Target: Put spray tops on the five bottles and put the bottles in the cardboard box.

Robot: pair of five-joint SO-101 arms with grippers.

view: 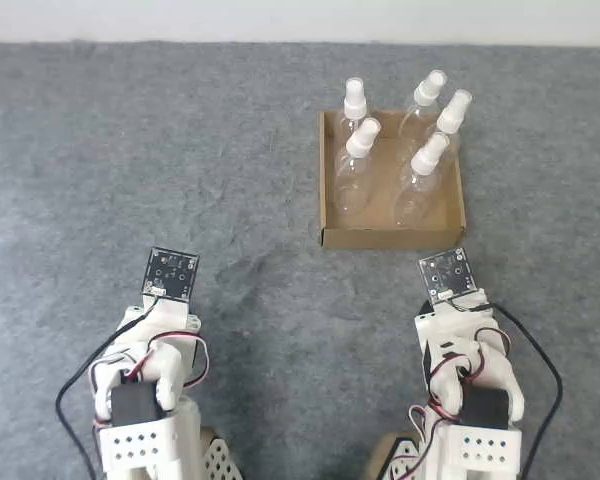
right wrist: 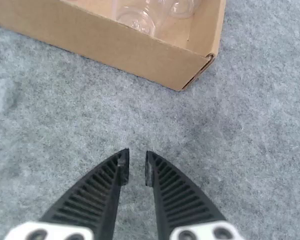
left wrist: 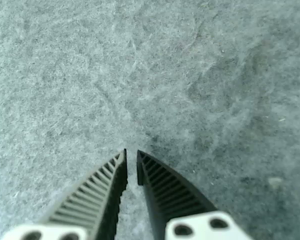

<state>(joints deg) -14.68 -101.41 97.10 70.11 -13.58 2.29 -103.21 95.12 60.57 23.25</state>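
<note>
High view: the cardboard box (view: 390, 238) sat on the grey felt table cover (view: 180, 150), towards the far right, and five clear bottles (view: 352, 185) stood upright inside it, close together. Each of them carried a white spray top (view: 363, 137), and no bottle or loose top lay on the felt outside the box. The left arm (view: 150, 385) and the right arm (view: 467, 385) were folded at the near edge of the table. The left one was well apart from the box, and the right one stopped just short of the box's near wall. Left wrist view: the left gripper (left wrist: 131, 157) hung over bare felt, its two ribbed fingers (left wrist: 102, 192) drawn almost together with only a thin slit between the tips, and it gripped nothing. Right wrist view: the right gripper (right wrist: 137, 162) hung over the felt just before a front corner of the box. Its fingers (right wrist: 97, 195) were likewise brought close, a narrow gap showing at the tips, and they held nothing. The bases of the bottles showed over the box wall. Judged from this arrangement, both parts of the task appeared complete: all five bottles were capped and all five were boxed. No step seemed to be left, although how firmly each top was seated could not be told from these views
</note>
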